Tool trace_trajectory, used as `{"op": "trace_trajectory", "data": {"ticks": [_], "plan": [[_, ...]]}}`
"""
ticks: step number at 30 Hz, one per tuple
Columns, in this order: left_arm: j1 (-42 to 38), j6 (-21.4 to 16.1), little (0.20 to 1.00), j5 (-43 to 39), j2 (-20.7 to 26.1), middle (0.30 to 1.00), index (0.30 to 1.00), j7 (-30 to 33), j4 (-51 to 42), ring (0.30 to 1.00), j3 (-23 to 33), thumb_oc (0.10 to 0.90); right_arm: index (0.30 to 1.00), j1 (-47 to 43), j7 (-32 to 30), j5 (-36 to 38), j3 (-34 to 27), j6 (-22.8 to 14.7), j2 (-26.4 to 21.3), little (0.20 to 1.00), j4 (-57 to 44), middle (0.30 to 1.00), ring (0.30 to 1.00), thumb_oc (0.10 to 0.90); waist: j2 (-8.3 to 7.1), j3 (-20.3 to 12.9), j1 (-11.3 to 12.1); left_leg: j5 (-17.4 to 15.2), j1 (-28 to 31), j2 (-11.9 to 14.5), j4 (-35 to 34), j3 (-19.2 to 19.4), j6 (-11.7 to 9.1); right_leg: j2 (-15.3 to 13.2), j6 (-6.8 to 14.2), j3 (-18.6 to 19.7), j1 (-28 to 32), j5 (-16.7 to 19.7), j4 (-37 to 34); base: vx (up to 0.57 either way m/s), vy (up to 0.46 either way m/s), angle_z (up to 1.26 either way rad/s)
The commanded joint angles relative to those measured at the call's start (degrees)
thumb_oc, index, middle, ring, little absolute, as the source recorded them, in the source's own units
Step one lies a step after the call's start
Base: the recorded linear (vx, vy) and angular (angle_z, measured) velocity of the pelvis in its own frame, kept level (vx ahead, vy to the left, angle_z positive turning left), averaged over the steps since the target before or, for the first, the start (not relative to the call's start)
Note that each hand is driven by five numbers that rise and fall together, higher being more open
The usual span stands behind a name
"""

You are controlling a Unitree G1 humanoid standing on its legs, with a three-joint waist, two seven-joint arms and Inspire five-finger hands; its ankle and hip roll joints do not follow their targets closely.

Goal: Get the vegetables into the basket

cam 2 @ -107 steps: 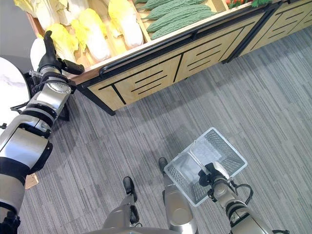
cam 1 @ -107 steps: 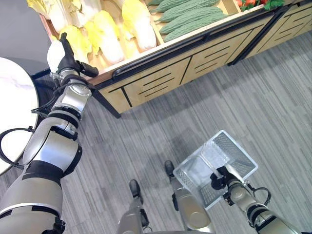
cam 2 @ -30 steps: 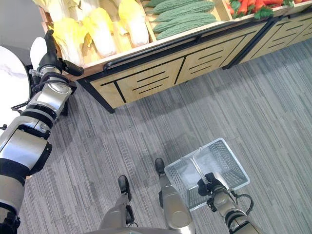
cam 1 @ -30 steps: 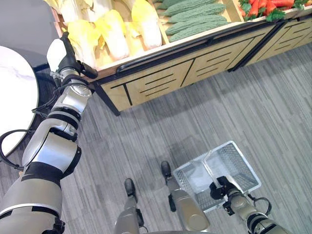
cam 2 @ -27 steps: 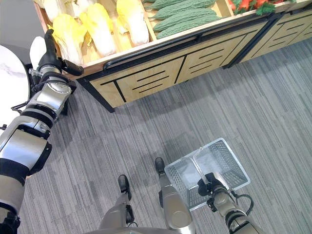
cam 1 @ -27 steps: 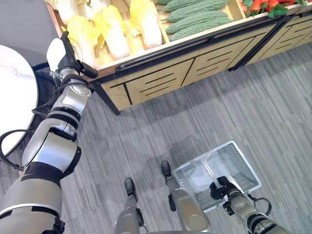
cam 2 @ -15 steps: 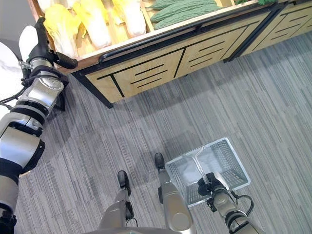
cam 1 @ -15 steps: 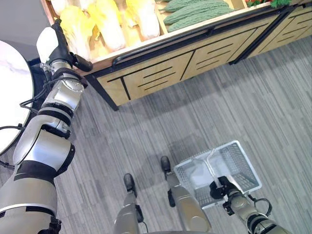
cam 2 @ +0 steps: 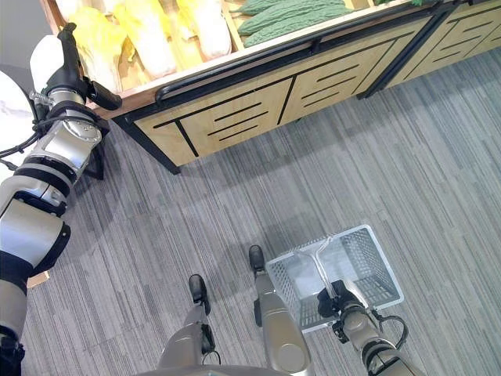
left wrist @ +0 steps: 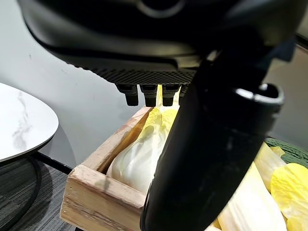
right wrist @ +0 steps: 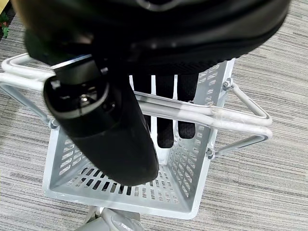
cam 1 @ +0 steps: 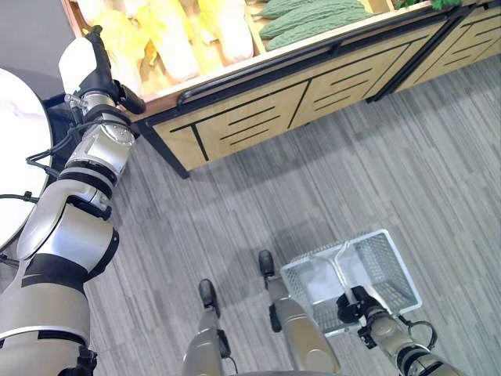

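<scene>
A grey carpet floor [cam 1: 368, 157] takes up most of the head views. Along its far edge runs a long wooden display shelf [cam 1: 258, 102] with dark-trimmed panels; its top and right end are cut off by the frame. At the shelf's left end, a wooden crate [left wrist: 103, 192] holds yellow-white napa cabbages [cam 1: 168, 47], lying with their long axes running from the shelf's front edge toward its back, leafy yellow tips pointing toward the back. In the next compartment to the right lie dark green bumpy gourds [cam 1: 313, 19], their long axes running along the shelf. Both piles are partly cropped at the top. A round white marble table [cam 1: 19, 157] is cut off at the left edge of the floor.

The grey plastic basket [cam 2: 356, 270] hangs low over the floor on the robot's right, well apart from the shelf, with nothing visible inside it. Its wire handles [right wrist: 202, 113] run across its open top. The right hand [right wrist: 120, 115] is curled round these handles, thumb on one side and fingers [right wrist: 166, 130] wrapped under on the other.

The left hand [cam 1: 98, 66] is raised at the left corner of the shelf, just beside the cabbages. Its fingers [left wrist: 147, 94] reach straight toward the nearest cabbage and the thumb stands apart; whether they touch the leaves is hard to make out.
</scene>
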Motion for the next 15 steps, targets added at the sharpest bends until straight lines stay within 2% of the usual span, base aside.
{"op": "trace_trajectory", "data": {"ticks": [1, 8, 14, 15], "plan": [[-15.73, -3.04, 1.0, 1.57, 5.09, 1.0, 1.0, 4.42, 2.24, 1.0, -0.29, 0.9, 0.3, 4.53, 1.66, -0.42, 2.89, -0.12, -0.66, 0.3, 1.18, 0.3, 0.3, 0.4, 0.89, -1.73, -2.33, -4.17, 6.0, 0.11, 0.08, -1.93, -5.08, -2.83, 8.27, -0.41, 6.73, -5.71, -2.96, 0.0, 0.0, 0.0], [-16.09, -3.84, 1.0, -0.93, 3.73, 1.0, 1.0, 4.35, 1.33, 1.0, 0.87, 0.9, 0.3, 3.96, 1.44, -0.52, 2.79, 0.4, -0.45, 0.3, 1.85, 0.3, 0.3, 0.4, 1.19, -2.03, -2.32, -4.3, 6.06, -0.02, 0.08, -1.83, -4.89, -3.06, 8.35, -0.26, 6.68, -5.55, -2.96, 0.0, 0.0, 0.0], [-15.48, -4.88, 1.0, -3.72, 0.91, 1.0, 1.0, 0.03, -1.9, 1.0, 0.57, 0.9, 0.3, 3.73, 1.76, -0.45, 1.96, 1.47, -1.02, 0.3, 2.32, 0.3, 0.3, 0.4, 1.51, -1.9, -1.74, -4.53, 7.43, -0.14, 0.08, -2.01, -4.6, -3.1, 8.16, -0.5, 8.32, -6.17, -2.96, 0.0, 0.005, 0.02], [-15.71, -5.19, 1.0, -5.45, -0.02, 1.0, 1.0, -2.4, -2.84, 1.0, -0.01, 0.9, 0.3, 3.59, 2.24, -0.56, 1.54, 2.08, -1.49, 0.3, 2.57, 0.3, 0.3, 0.4, 1.8, -2.03, -1.53, -4.7, 7.99, -0.33, 0.08, -2.15, -4.53, -3.21, 8.13, -0.61, 8.79, -6.28, -2.96, 0.02, 0.02, 0.05]]}}
